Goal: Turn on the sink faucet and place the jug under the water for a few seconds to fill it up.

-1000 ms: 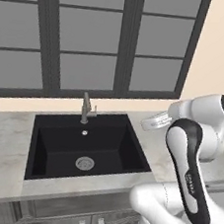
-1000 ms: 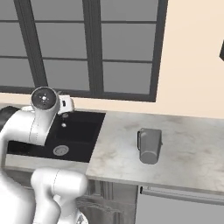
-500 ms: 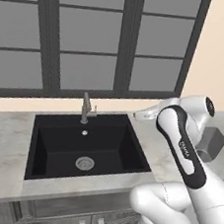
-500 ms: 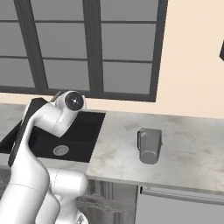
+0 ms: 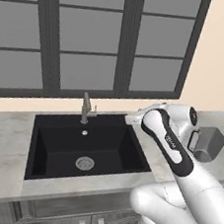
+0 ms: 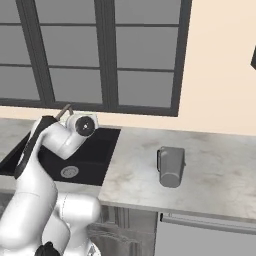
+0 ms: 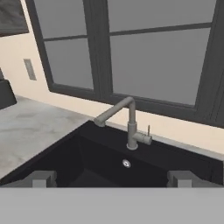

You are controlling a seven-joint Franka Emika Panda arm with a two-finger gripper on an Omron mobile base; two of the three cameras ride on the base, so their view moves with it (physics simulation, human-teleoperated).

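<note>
A simulated kitchen; a pale marbled bench (image 6: 210, 170) is running beneath a dark-framed window (image 5: 120, 40), with the sink (image 5: 87, 148) set into it, matte black and dry, its round silver drain (image 5: 85, 163) showing bare; the sink faucet (image 7: 129, 124) is standing at the far rim of the basin, upright post with its spout angling out over the sink and its small side lever (image 7: 148, 131) pointing up; no water is running from it in any view, so the tap looks not yet turned on.

The white arm is reaching across the right side of the sink, and the hand camera is looking straight at the faucet; the fingers (image 7: 43, 178) are showing as two dark tips set wide apart at the bottom of the hand view, released and grasping nothing, with the faucet between them but farther off, not touched.

The jug (image 6: 170, 166) is sitting upright on the bench well to the right of the sink, grey metal, apart from the arm and untouched.

As a judgement, the task is barely begun; the lever is waiting to be pushed; the jug is waiting to be picked up, carried under the spout, and held there to fill.
</note>
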